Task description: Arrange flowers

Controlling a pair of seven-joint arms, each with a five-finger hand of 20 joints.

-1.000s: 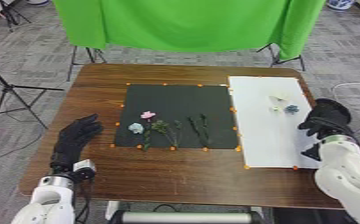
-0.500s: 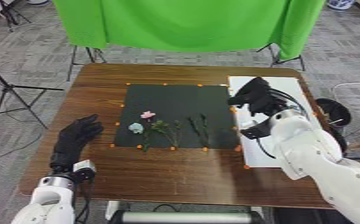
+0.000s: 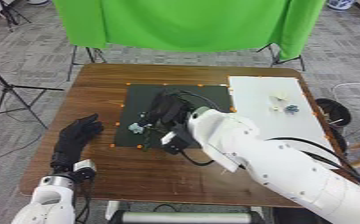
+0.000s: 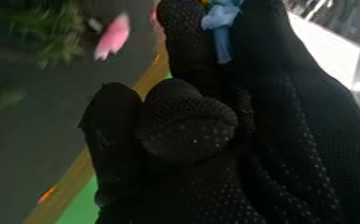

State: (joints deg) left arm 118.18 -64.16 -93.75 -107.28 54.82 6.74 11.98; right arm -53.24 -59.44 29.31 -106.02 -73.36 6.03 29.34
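Observation:
My right hand (image 3: 170, 111) is over the black mat (image 3: 141, 96), hiding the pink flower and most of the green stems in the head view. Left of its fingers lies a light-blue flower (image 3: 136, 128). In the right wrist view my right hand (image 4: 190, 125) has relaxed fingers; a blue flower (image 4: 221, 17) shows between them, not visibly gripped. Beside them are a pink flower (image 4: 113, 39) and green leaves (image 4: 45, 30). My left hand (image 3: 77, 134) hovers open over the table's left side. On the white board (image 3: 265, 125) lie a pale flower (image 3: 279, 96) and a grey-blue flower (image 3: 291, 108).
Orange markers edge the mat on the brown table (image 3: 123, 175). My right forearm crosses the lower part of the white board and the table's front right. A dark bin (image 3: 335, 112) stands on the floor off the table's right edge. A green cloth (image 3: 190, 25) hangs behind.
My right hand has swung left from the table's right edge, across the white board, to over the flowers on the black mat. My left hand has kept still.

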